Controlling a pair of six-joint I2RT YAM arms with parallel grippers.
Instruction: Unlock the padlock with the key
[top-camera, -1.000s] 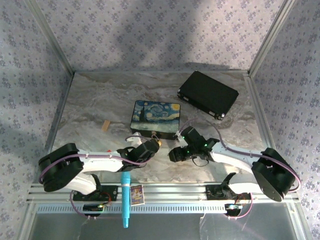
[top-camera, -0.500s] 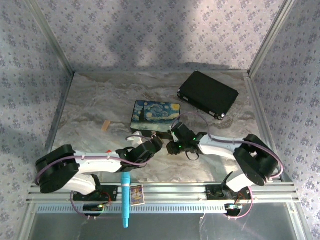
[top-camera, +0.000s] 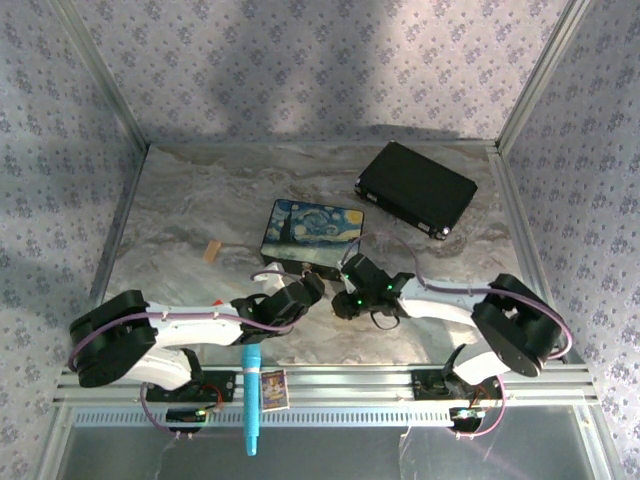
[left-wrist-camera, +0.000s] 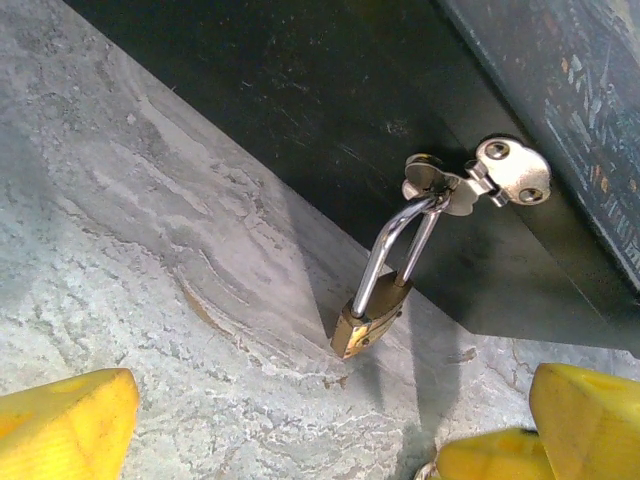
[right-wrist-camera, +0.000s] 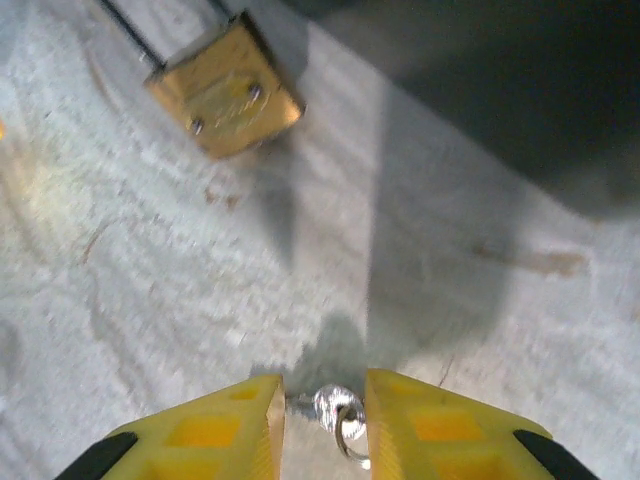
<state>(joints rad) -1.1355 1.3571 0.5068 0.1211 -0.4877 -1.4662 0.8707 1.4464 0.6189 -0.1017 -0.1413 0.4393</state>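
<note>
Right gripper (right-wrist-camera: 324, 398) nearer (key (right-wrist-camera: 336, 408) between jaws)

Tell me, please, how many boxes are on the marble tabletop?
2: the Starry Night box in the middle, and the black box farther back on the right. None looks hidden.

The padlock (left-wrist-camera: 372, 318) hangs on the box's (top-camera: 311, 236) front, its base on the table (top-camera: 180, 210). My left gripper (left-wrist-camera: 320, 440) sits before it, my right gripper (right-wrist-camera: 323, 395) just right, the key (right-wrist-camera: 338, 412) between its fingers.
</note>
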